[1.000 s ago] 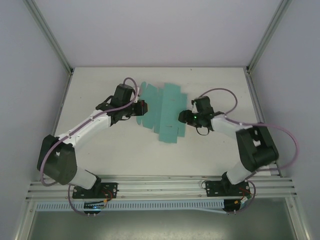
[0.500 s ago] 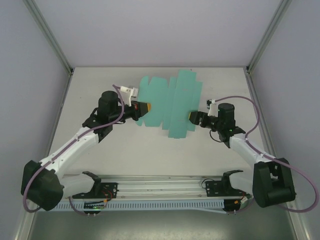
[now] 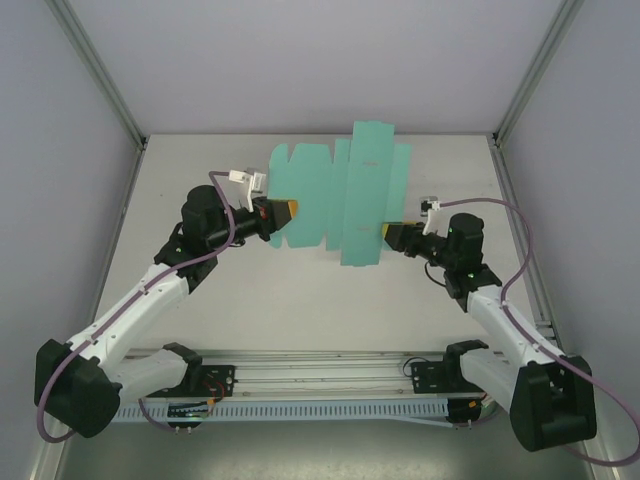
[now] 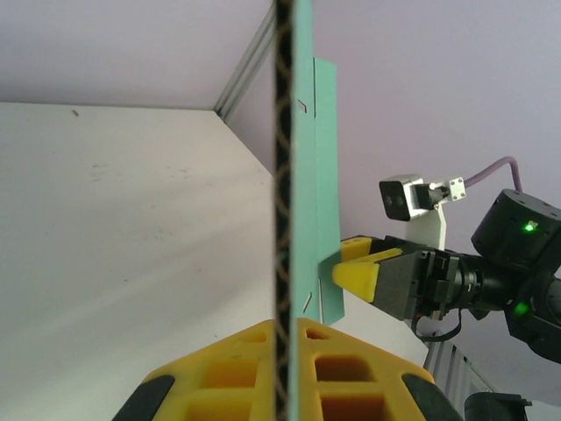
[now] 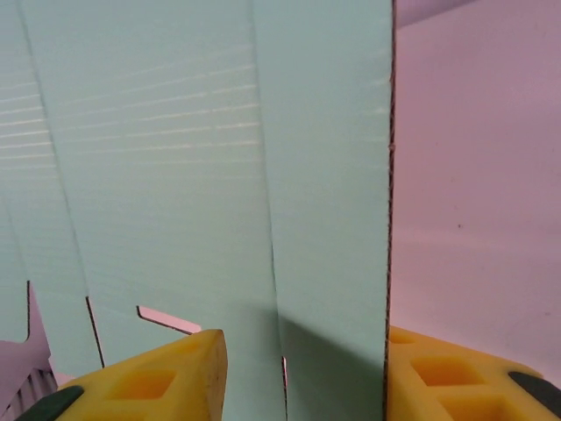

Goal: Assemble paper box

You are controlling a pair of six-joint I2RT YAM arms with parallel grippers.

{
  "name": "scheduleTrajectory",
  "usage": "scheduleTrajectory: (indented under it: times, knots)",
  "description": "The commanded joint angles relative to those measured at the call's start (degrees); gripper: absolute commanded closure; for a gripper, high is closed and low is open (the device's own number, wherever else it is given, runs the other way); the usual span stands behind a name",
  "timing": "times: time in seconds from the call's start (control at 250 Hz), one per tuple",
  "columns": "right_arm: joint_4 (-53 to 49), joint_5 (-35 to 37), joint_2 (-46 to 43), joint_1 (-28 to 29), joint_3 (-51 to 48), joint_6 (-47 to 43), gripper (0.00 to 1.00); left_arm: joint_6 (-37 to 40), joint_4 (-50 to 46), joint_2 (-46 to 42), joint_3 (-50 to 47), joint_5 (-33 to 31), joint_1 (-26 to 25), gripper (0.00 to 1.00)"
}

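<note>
Two claws meet one thing: the teal-green die-cut paper sheet (image 3: 340, 195) hangs in the air above the white tabletop (image 3: 250, 300), lifted between the arms. In the overhead view its creases run roughly from 12 to 6 o'clock.

The left claw (image 3: 283, 211) holds the sheet's 9 o'clock edge, so the paper spreads away from it toward 3 o'clock. In the left wrist view the sheet stands edge-on, and the yellow fingers are pressed together on its lower edge. The left arm reaches from its base at 7 o'clock, its elbow swung low and wide, and its wrist lies level, pointing at 3 o'clock.

The right claw (image 3: 392, 233) sits at the sheet's lower 3 o'clock edge, with the paper lying toward 9 and 10 o'clock of it. In its wrist view the fingers stand spread, and the sheet's cut edge lies close by the right-hand one. Whether they bear on the paper cannot be told. The right arm mirrors the left, its wrist pointing at 9 o'clock.

The left claw is higher. Folding probably depends on the left pinch holding while the right works a panel about a crease.
</note>
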Motion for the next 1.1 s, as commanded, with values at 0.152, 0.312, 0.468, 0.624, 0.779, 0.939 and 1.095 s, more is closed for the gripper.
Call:
scheduleTrajectory:
  times: [0.152, 0.312, 0.468, 0.624, 0.779, 0.939, 1.095]
  knots:
    - [-0.3, -1.7, 0.0, -1.2, 5.0, -3.5, 0.60, -0.7, 0.4, 1.0, -1.0, 2.7, -0.2, 1.00]
    - [-1.1, -1.8, 1.3, -2.0, 7.8, -3.5, 0.75, -0.9, -0.1, 0.7, -1.6, 0.9, -0.2, 1.00]
    - [-7.9, -2.6, 2.9, -1.7, 11.8, -4.7, 1.00, -0.8, -0.8, 0.8, -2.1, -2.3, -0.2, 1.00]
    - [-20.5, 9.2, 4.5, 3.4, 17.4, -10.7, 1.00, -0.9, -0.4, 3.8, -2.4, -3.0, -0.2, 1.00]
    - [-29.2, 21.1, 11.4, 13.1, 24.7, -17.2, 1.00, -2.7, 5.4, 10.2, -3.4, -0.3, -0.3, 1.00]
    - [-32.2, 25.5, 22.6, 20.1, 32.3, -21.0, 1.00, -6.7, 11.0, 17.2, -2.7, 5.2, -0.3, 1.00]
    - [-38.6, 36.3, 34.7, 24.8, 42.3, -24.5, 1.00, -9.9, 16.1, 21.6, -4.0, 7.2, -0.4, 1.00]
